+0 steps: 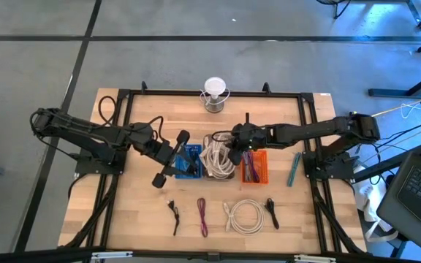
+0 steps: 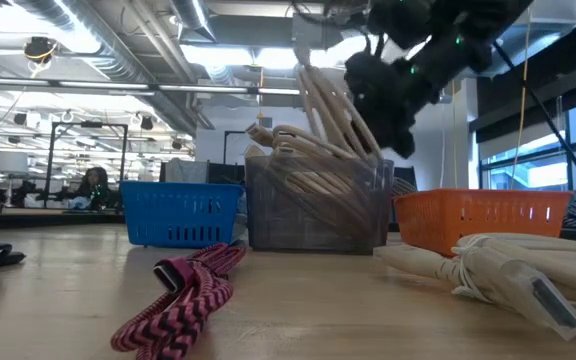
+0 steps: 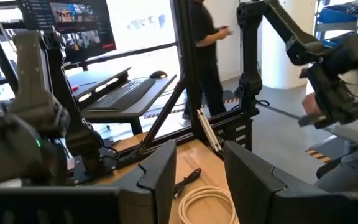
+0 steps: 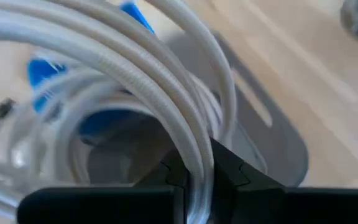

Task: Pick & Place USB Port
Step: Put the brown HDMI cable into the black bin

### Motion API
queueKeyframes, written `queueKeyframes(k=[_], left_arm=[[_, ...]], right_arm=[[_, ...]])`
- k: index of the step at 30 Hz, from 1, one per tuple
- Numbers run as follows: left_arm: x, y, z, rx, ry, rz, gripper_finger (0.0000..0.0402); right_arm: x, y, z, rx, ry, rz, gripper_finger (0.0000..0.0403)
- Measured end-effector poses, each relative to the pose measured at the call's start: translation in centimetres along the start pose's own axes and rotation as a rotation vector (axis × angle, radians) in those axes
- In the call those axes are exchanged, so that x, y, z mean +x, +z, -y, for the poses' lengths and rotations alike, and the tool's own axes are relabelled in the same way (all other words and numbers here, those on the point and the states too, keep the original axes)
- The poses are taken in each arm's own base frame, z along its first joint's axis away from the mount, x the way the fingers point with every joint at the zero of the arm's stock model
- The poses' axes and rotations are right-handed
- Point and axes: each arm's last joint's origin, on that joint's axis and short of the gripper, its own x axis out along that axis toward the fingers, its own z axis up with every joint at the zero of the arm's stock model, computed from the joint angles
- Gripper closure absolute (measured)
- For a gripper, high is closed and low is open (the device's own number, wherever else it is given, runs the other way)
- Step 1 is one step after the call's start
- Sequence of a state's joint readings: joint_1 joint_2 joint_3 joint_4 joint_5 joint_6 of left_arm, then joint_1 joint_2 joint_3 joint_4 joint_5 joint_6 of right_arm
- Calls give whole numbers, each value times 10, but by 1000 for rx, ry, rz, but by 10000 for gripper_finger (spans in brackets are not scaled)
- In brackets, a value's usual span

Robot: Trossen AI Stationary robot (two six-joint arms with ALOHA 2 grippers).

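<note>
White cable (image 4: 185, 112) is seen pinched between the right claw's (image 4: 199, 163) closed fingers, its loops hanging into the grey bin (image 1: 218, 166). It is judged that the cable is held high so that the coil can be fed down into that bin without spilling over its walls. Beside the grey bin, the blue bin (image 1: 188, 162) is flanked by the left claw (image 1: 171, 155), whose fingers are partly open and hold nothing; it appears to be kept back to leave room. An orange bin (image 1: 254, 166) is set on the grey bin's other side. More cables (image 1: 245, 216) are laid out on the bench (image 1: 130, 219) in front of the bins.
</note>
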State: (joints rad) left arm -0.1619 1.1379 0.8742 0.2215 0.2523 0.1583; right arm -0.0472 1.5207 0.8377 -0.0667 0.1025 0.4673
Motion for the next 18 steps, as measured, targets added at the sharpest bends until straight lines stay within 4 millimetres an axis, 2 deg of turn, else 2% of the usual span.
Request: queueKeyframes(k=[10, 14, 18], left_arm=[[0, 3, -1, 27, 10, 28, 274], [0, 3, -1, 27, 10, 28, 274], [0, 3, -1, 27, 9, 28, 274]], right_arm=[[55, -21, 2, 33, 75, -70, 372], [61, -22, 5, 45, 75, -72, 372], [57, -20, 5, 34, 75, -59, 368]])
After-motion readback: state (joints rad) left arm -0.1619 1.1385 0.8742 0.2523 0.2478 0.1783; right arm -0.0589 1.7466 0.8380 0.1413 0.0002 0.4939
